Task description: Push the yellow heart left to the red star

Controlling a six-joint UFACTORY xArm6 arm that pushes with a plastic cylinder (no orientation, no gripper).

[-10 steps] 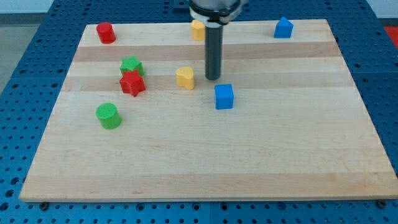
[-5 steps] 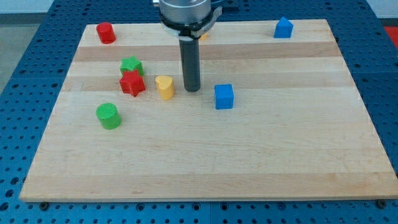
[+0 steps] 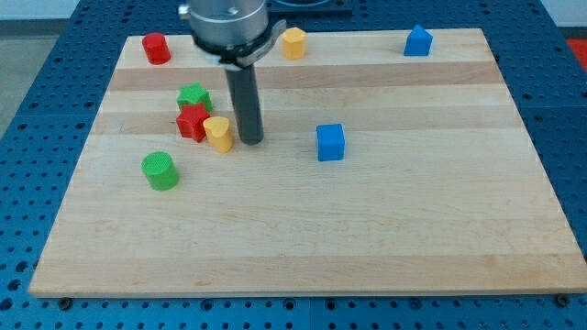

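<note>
The yellow heart (image 3: 218, 133) lies left of the board's middle, touching the right side of the red star (image 3: 192, 122). My tip (image 3: 251, 141) stands just to the right of the yellow heart, close to it or touching it. The rod rises toward the view's top.
A green star (image 3: 193, 95) sits just above the red star. A green cylinder (image 3: 160, 170) lies lower left. A blue cube (image 3: 330, 142) is right of my tip. A red cylinder (image 3: 155, 48), a yellow block (image 3: 293, 42) and a blue block (image 3: 418, 41) line the top edge.
My tip has moved left, pushing the yellow heart left until it meets the red star. The other blocks have not moved.
</note>
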